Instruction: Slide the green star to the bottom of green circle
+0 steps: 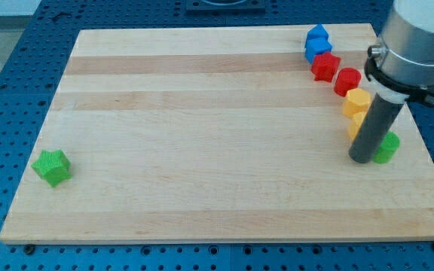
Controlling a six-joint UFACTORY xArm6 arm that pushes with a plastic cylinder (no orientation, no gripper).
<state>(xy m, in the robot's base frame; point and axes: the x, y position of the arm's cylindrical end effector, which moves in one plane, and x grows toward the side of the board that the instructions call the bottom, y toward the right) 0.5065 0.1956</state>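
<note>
The green star (52,166) is sitting alone near the bottom-left corner of the tabletop (202,113), well apart from every other block and from the arm. Its goal, the green circle (387,147), is lying far across at the view's right, so the whole width of the wood is separating the two.

There is no hand here to open or close: the arm is ending in a plain dark rod, holding nothing, and my tip (362,159) is resting just left of the green circle, touching it or very nearly so; I cannot tell which. From there it is standing on the wrong side of the board for the job.

The other blocks are curving in a line down the right edge: two blue blocks (317,43) at the top, then a red star (325,67), a red block (346,81), and yellow blocks (356,102) partly hidden behind the rod. That crowding is mattering, I judge, because only the space below the green circle is lying free for the star.

The push is looking not yet begun. My tip is needing to travel to the star's left side so a rightward shove is carrying it across, finishing under the circle without nudging it.
</note>
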